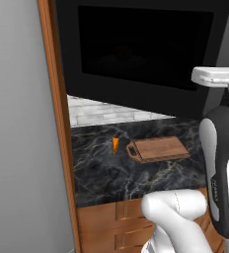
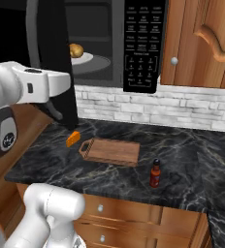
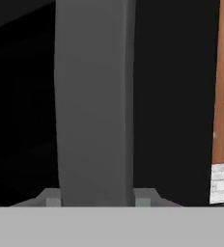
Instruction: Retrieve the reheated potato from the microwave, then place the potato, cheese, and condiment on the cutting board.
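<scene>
Veined black marble counter (image 2: 192, 155), grainy rectangular cutting board (image 2: 112, 151), orange wedge cheese (image 2: 73, 138)

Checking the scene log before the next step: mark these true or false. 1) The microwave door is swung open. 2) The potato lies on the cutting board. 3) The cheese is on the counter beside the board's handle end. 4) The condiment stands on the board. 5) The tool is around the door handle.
1) True: the microwave door stands open.
2) False: the potato sits on a plate inside the microwave; the cutting board is bare.
3) True: the cheese lies off the board.
4) False: the condiment stands on the counter.
5) True: the tool straddles the door handle.
</scene>
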